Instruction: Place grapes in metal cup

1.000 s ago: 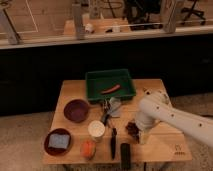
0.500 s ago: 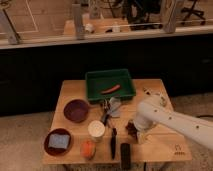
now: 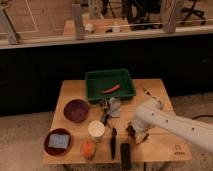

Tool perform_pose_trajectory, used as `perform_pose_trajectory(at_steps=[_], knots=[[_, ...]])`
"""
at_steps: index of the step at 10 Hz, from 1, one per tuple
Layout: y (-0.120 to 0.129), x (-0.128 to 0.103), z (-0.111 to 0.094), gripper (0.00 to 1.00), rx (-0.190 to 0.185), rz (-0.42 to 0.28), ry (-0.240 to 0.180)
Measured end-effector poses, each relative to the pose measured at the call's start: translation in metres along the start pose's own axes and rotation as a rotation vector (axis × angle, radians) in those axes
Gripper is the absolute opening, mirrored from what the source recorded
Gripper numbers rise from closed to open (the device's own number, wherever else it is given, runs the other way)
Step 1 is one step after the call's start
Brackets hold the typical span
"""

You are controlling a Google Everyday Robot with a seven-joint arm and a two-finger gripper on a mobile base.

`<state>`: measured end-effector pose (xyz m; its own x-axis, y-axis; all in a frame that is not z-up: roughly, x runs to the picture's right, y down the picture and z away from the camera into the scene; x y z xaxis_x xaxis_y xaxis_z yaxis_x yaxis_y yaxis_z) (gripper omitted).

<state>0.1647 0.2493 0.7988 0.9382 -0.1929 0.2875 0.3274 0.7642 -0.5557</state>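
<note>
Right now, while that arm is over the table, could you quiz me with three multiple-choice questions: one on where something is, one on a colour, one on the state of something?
1. Where is the gripper?
A. Low over the front right part of the table, right of the cream-topped cup.
B. Over the back left corner.
C. Down by the floor.

2. What colour is the tray at the back?
A. Yellow.
B. Green.
C. White.

3. The dark red bowl at the front left is:
A. upside down.
B. lying on its side.
C. upright, with a blue object in it.

Answers:
1 A: the white arm reaches in from the right and ends there.
2 B: its walls and floor are green.
3 C: its opening faces up and the blue object lies inside.
</note>
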Motion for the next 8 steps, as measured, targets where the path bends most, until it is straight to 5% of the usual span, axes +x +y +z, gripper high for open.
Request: perform_pose_trajectory(at_steps=[4, 8], knots=[[0.001, -0.001, 0.001, 0.02, 0.006, -0.005, 0.013], [0.003, -0.003, -0.009, 0.00, 0.010, -0.007, 0.027]])
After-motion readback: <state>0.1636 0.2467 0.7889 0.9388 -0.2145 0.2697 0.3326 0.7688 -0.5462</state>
